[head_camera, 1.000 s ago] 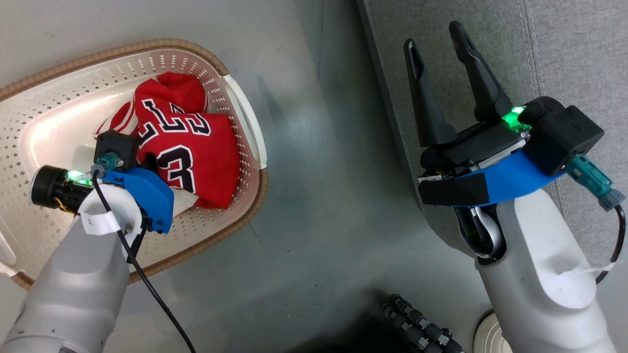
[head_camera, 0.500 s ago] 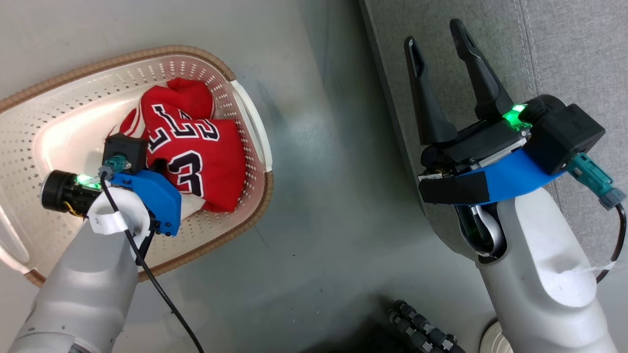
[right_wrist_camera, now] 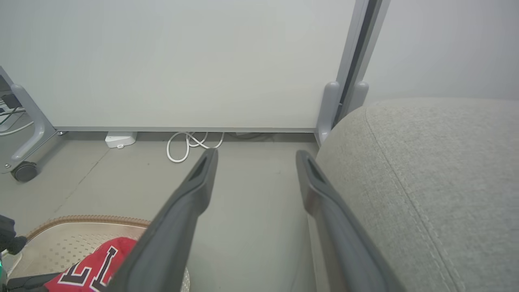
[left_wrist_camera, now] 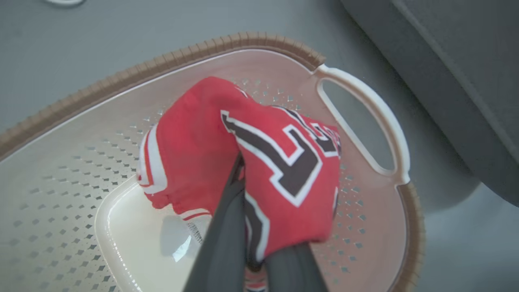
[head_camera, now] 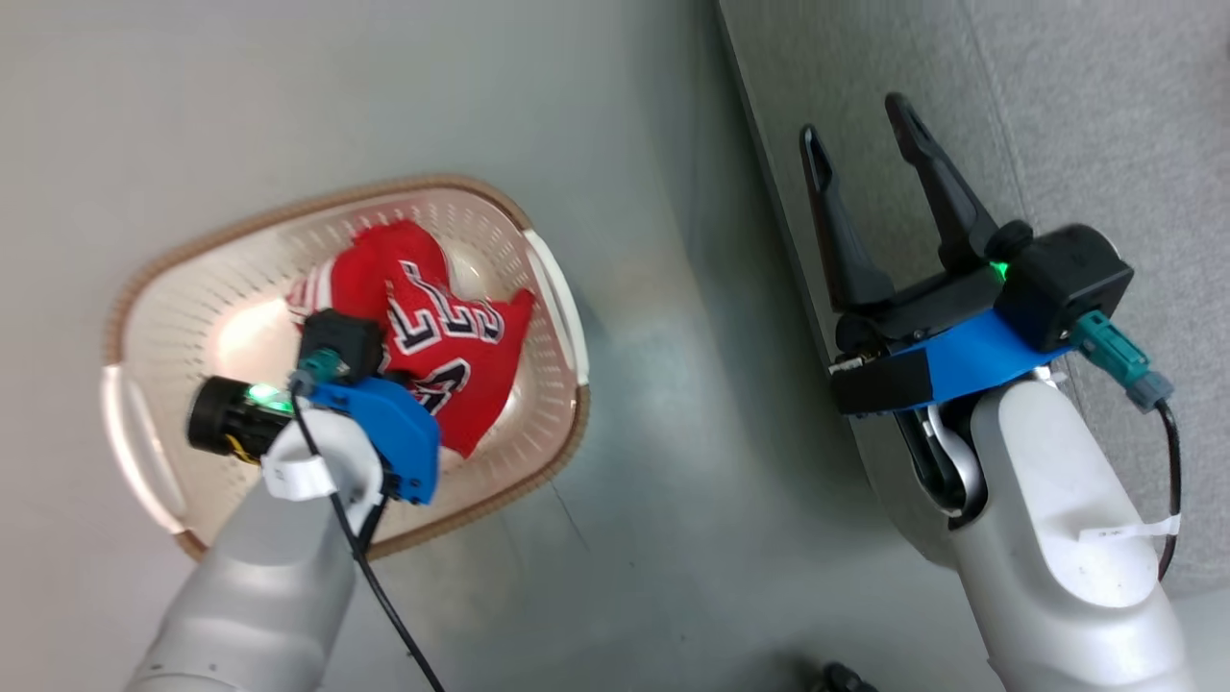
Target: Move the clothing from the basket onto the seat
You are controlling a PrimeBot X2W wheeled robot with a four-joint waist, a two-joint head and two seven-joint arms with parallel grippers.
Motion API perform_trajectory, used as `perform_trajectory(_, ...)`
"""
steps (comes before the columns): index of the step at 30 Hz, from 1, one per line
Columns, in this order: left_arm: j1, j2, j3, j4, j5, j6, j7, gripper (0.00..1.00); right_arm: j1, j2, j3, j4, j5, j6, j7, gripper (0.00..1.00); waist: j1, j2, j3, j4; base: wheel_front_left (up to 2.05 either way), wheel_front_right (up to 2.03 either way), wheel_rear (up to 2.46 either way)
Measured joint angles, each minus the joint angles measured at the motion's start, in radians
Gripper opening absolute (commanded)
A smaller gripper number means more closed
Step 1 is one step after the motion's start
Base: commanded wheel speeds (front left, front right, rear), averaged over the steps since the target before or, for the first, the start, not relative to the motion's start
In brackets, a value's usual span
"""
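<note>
The cream perforated basket (head_camera: 163, 317) with a brown rim stands on the floor, left of the seat (head_camera: 1057, 115). My left gripper (left_wrist_camera: 242, 172) is shut on the red jersey (left_wrist_camera: 284, 162), which hangs bunched around the fingers above the basket floor. Beside it hangs red cloth with white stripes (left_wrist_camera: 152, 158); whether the fingers pinch it too is unclear. In the head view the clothing (head_camera: 432, 317) hides those fingertips. A paper label (left_wrist_camera: 195, 232) shows on the basket floor. My right gripper (head_camera: 858, 125) stands open over the grey seat's edge, holding nothing.
Bare grey floor (head_camera: 673, 384) separates the basket from the seat. In the right wrist view a pale wall panel stands behind, with a coiled white cable (right_wrist_camera: 190, 144), a small white box (right_wrist_camera: 119, 140) and a castor leg (right_wrist_camera: 24, 170) at its foot.
The head camera has risen, so the whole picture shifted. My left gripper has pulled the jersey up into a bunch off the basket floor. The right gripper stays open by the seat.
</note>
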Motion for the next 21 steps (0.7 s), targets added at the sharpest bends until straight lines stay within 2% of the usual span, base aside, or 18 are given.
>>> perform_trajectory(9,0.08,-0.056,-0.077,-0.086,-0.061,-0.003,-0.006,0.0,0.081,0.001,-0.044,0.035,-0.047,0.0,0.044,1.0,-0.0002,0.0,-0.195,0.07,0.0,0.0,0.0)
perform_trajectory(21,0.119,-0.081,-0.185,-0.267,-0.157,-0.003,-0.008,0.0,0.23,0.001,-0.063,0.041,-0.064,0.0,0.107,1.0,-0.0004,0.0,-0.464,0.175,0.0,0.0,0.0)
